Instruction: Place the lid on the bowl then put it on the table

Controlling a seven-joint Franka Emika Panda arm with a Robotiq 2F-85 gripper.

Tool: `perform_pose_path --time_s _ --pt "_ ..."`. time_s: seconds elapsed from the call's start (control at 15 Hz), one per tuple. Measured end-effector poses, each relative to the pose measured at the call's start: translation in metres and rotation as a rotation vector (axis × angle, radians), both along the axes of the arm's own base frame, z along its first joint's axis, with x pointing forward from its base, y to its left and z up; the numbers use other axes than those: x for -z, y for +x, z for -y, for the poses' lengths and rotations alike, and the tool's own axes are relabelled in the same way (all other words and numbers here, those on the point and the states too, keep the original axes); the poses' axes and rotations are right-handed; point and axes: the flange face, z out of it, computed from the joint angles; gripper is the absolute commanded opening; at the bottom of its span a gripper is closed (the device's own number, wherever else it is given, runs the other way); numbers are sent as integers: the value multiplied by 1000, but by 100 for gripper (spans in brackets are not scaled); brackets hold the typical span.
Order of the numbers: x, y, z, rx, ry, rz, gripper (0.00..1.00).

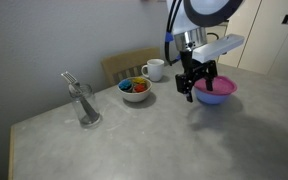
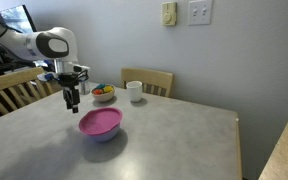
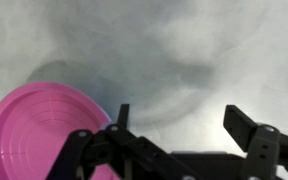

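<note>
Flat round magenta-pink plastic lid (image 2: 100, 121) is seated on the periwinkle-blue round plastic bowl (image 2: 103, 135) on the grey speckled tabletop (image 2: 184, 140); the gripper (image 2: 72, 103) is held open, empty, at its 10 o'clock.

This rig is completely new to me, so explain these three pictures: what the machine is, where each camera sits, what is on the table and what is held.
The machine is a robot arm ending in a two-fingered gripper. Two pictures come from cameras standing away from the robot, looking across the grey table. The third comes from a camera on the wrist, looking down past the gripper. On the table stand a blue bowl with a pink lid on it, a white bowl of colourful pieces, a white mug and a clear glass. The gripper hangs open beside the lid and holds nothing.
</note>
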Motion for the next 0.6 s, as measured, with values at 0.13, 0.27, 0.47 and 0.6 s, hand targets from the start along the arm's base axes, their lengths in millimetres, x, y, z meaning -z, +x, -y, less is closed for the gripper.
perform_pose_path --time_s 0.13,0.27,0.47,0.6 --pt "-13 -12 -17 6 70 37 100" --pt "-24 -24 -30 7 125 61 100" --pt "-39 -37 -42 -9 204 88 100" --pt "-47 -44 -47 -18 247 89 100"
